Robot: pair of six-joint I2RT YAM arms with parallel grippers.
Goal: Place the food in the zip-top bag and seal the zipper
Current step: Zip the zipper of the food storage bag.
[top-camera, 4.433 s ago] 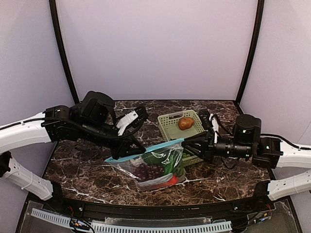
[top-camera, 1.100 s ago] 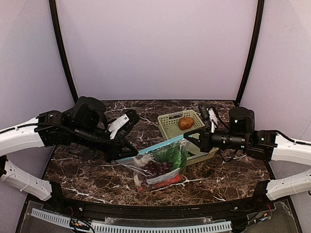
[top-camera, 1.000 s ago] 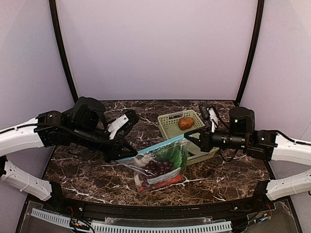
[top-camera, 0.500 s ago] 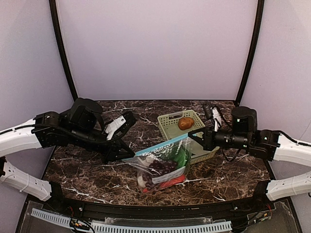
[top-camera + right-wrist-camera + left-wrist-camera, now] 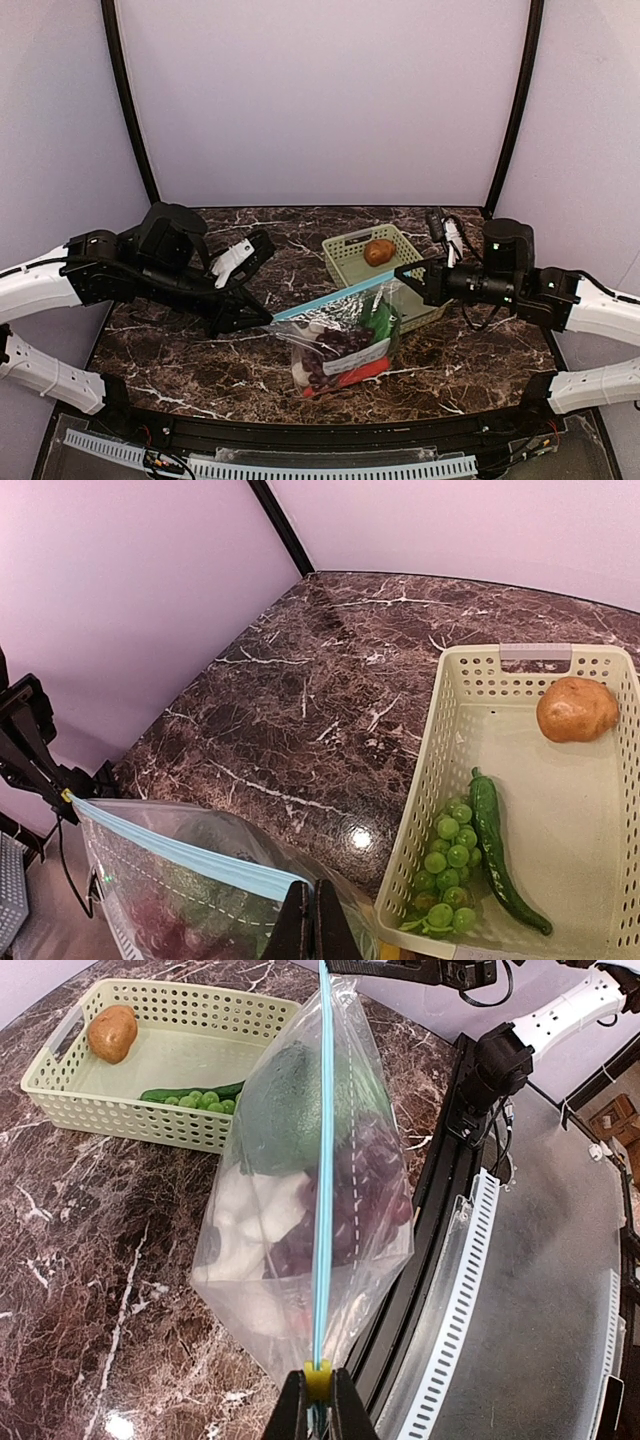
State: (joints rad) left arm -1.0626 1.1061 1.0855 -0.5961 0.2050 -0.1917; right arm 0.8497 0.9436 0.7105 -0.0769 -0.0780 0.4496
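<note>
The zip-top bag [image 5: 340, 340] hangs stretched between my two grippers near the table's front middle. Its zipper [image 5: 335, 296] runs taut as a teal line from left to right. My left gripper [image 5: 268, 318] is shut on the yellow slider [image 5: 318, 1380] at the zipper's [image 5: 322, 1160] left end. At the other end, my right gripper [image 5: 312, 905] is shut on the bag's corner by the zipper [image 5: 180, 852]. Inside the bag [image 5: 300, 1230] I see food: a leafy green [image 5: 295, 1100], purple grapes [image 5: 372, 1190], a white bulb [image 5: 250, 1220] and something red [image 5: 352, 371].
A pale green lattice basket [image 5: 350, 250] stands behind the bag, right of centre. It holds a brown potato [image 5: 576, 708], green grapes [image 5: 450, 865] and a long green pepper [image 5: 500, 850]. The table's black front rail [image 5: 440, 1190] lies close beside the bag.
The right gripper has moved to the right and the left one to the left, with the bag held between them. The zipper now sits closer to the basket's front, and the bag hangs a little further right.
</note>
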